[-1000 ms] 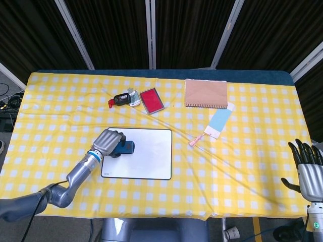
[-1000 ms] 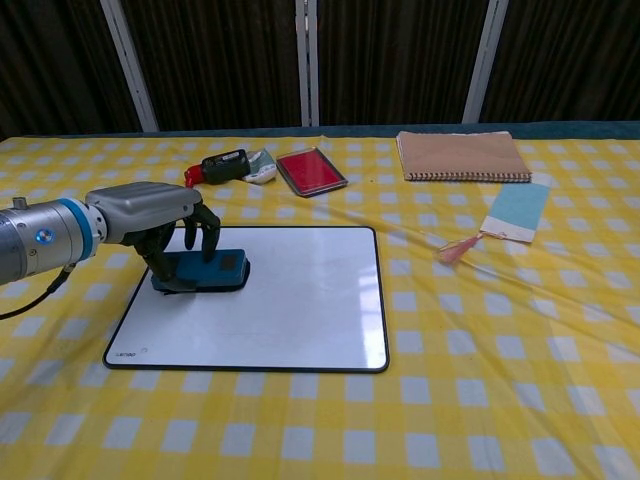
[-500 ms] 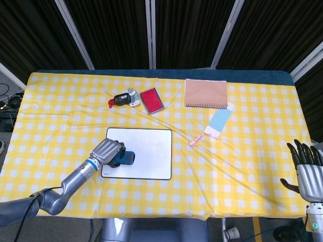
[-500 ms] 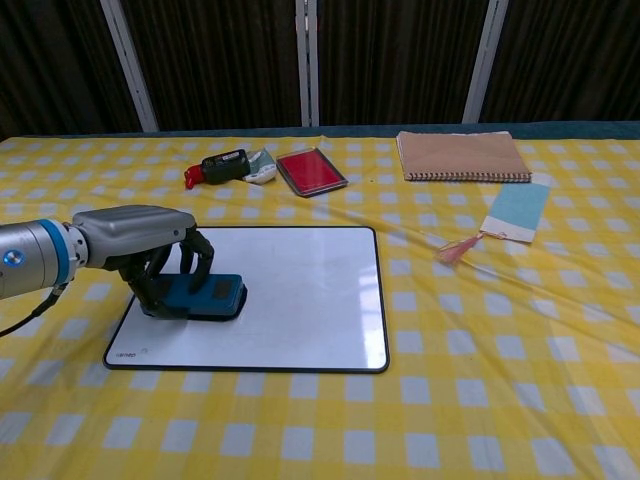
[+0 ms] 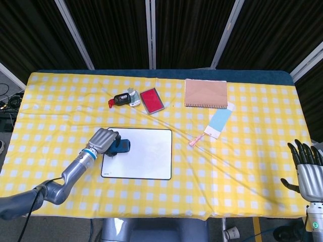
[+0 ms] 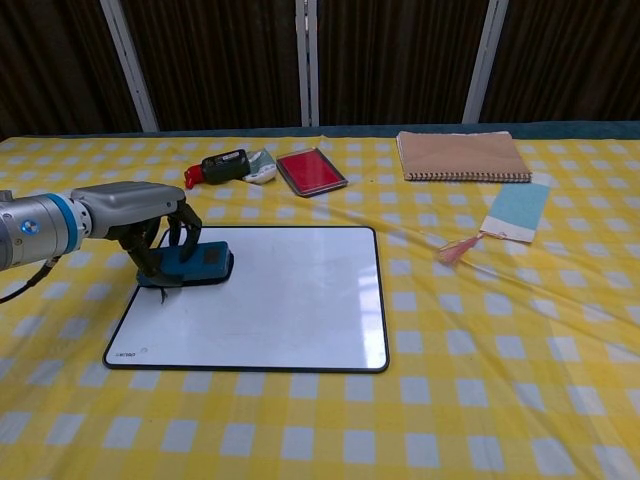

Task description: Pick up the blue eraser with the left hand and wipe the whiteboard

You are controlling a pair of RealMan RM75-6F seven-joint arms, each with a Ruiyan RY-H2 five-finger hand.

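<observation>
The blue eraser (image 6: 200, 265) (image 5: 121, 146) lies flat on the upper left part of the whiteboard (image 6: 290, 300) (image 5: 146, 156). My left hand (image 6: 140, 215) (image 5: 103, 141) grips it from above, fingers curled down around its sides. The whiteboard is white with a black rim and looks blank. My right hand (image 5: 307, 169) hangs off the table's right edge with fingers spread and nothing in it; the chest view does not show it.
A red-tipped black device (image 6: 222, 165), a small white item (image 6: 262, 170) and a red pad (image 6: 311, 171) lie behind the board. A brown notebook (image 6: 463, 155), a light blue card (image 6: 515, 212) and a pink tassel (image 6: 455, 248) lie at the right.
My left hand slid the eraser toward the near edge of the board, then back up to its upper left corner. The right hand stayed still.
</observation>
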